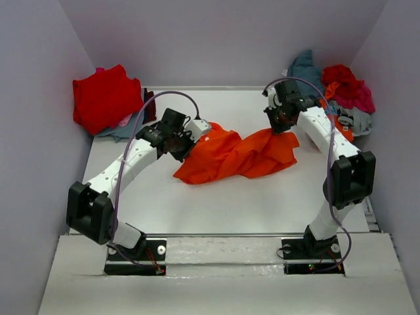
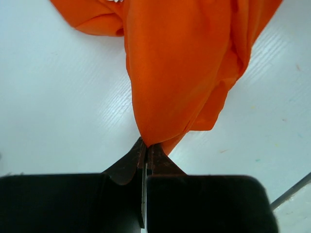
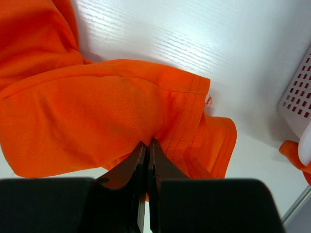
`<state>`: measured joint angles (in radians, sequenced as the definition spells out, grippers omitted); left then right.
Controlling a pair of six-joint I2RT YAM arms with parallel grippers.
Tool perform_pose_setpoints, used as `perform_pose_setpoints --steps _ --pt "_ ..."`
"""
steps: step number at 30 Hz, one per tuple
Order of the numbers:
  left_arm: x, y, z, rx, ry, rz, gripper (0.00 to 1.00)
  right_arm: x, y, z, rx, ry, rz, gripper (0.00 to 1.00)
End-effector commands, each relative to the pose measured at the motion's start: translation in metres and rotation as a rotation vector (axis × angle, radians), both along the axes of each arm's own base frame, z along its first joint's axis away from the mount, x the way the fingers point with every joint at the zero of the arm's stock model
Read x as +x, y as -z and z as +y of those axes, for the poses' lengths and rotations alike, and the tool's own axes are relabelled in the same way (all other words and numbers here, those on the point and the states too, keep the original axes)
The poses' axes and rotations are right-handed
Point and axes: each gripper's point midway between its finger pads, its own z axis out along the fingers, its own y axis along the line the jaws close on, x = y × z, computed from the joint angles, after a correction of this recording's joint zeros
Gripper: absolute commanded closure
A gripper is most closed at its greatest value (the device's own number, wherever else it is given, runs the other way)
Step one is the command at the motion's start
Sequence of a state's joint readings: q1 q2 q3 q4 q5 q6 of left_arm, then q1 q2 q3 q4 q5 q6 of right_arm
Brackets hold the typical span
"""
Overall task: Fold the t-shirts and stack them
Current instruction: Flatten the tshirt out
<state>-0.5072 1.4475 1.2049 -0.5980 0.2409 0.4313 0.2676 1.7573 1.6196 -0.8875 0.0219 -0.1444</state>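
Note:
A bright orange t-shirt point(image 1: 236, 156) lies crumpled across the middle of the white table, stretched between both arms. My left gripper point(image 1: 191, 140) is shut on its left end; in the left wrist view the orange cloth point(image 2: 180, 73) hangs out of the closed left gripper point(image 2: 147, 145). My right gripper point(image 1: 281, 125) is shut on the shirt's right end, near a stitched hem point(image 3: 187, 111), the cloth bunching at the right gripper's tips point(image 3: 147, 141). A folded red t-shirt point(image 1: 105, 98) rests on other cloth at the far left.
A heap of loose shirts point(image 1: 338, 95), teal, red, magenta and grey, sits at the far right corner. A white perforated basket point(image 3: 297, 92) edge shows at the right of the right wrist view. Grey walls close in both sides.

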Motion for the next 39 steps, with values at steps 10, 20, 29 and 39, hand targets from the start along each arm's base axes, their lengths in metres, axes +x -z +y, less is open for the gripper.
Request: perform_pose_setpoints --steps 10,20,29,39 --pt "0.016 -0.058 0.048 -0.005 -0.178 -0.218 0.94 -0.011 -0.064 -0.013 -0.005 -0.015 -0.200 0.93" --pt "-0.009 -0.068 0.062 -0.060 -0.222 -0.296 0.94 -0.055 -0.078 -0.025 0.023 -0.029 -0.326 0.93" --pt "-0.042 -0.098 0.077 -0.114 -0.213 -0.386 0.94 -0.097 -0.097 -0.029 0.077 -0.056 -0.430 0.93" --pt "-0.065 -0.134 0.085 -0.205 -0.182 -0.468 0.94 -0.122 -0.157 -0.041 0.066 -0.072 -0.611 0.93"
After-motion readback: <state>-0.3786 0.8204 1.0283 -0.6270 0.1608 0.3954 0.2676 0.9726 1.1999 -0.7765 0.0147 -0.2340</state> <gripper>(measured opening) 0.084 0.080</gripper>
